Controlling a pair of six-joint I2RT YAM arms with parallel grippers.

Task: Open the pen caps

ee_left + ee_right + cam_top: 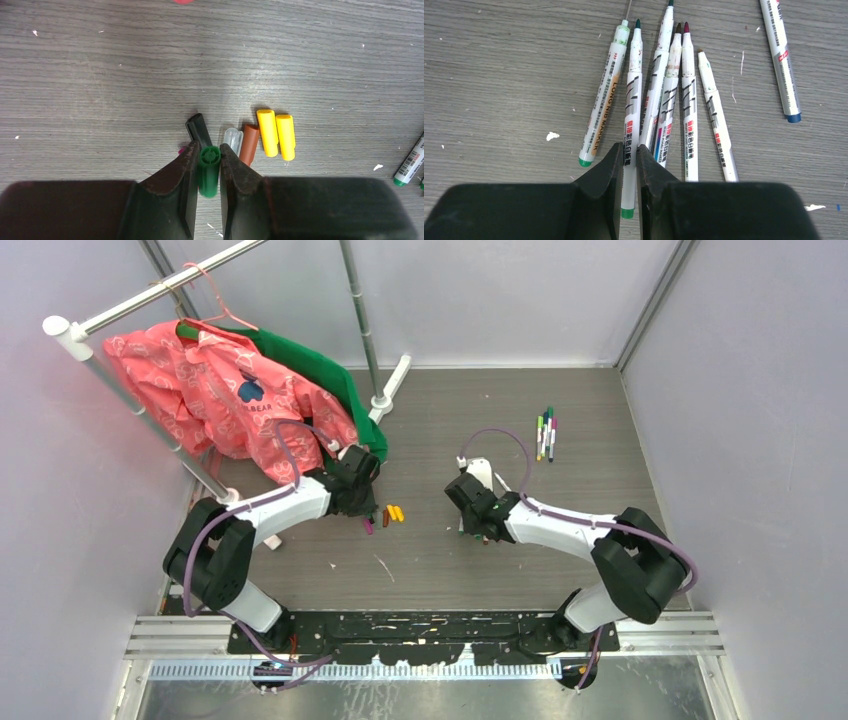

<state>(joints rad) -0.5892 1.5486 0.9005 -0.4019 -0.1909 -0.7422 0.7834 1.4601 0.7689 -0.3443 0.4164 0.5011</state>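
- Top view: left claw (366,512) and right claw (474,525) hang low over the counter (430,570), well apart; loose caps (392,514) lie beside the left one.
- Left wrist: the left claw pinches a green cap (209,172), likely to add it to that pile.
- Right wrist: the right claw clamps a bare green pen (631,100), steadying it.

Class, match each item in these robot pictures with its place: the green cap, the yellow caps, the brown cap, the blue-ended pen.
Column A
1. green cap
2. yellow caps
3. brown cap
4. blue-ended pen

Column B
a. lying apart, right of the green pen that the right hand holds
b. between the clear cap and the yellow ones
c. gripped in the left hand
d. lying side by side

Pairs: 1-c, 2-d, 3-b, 4-a
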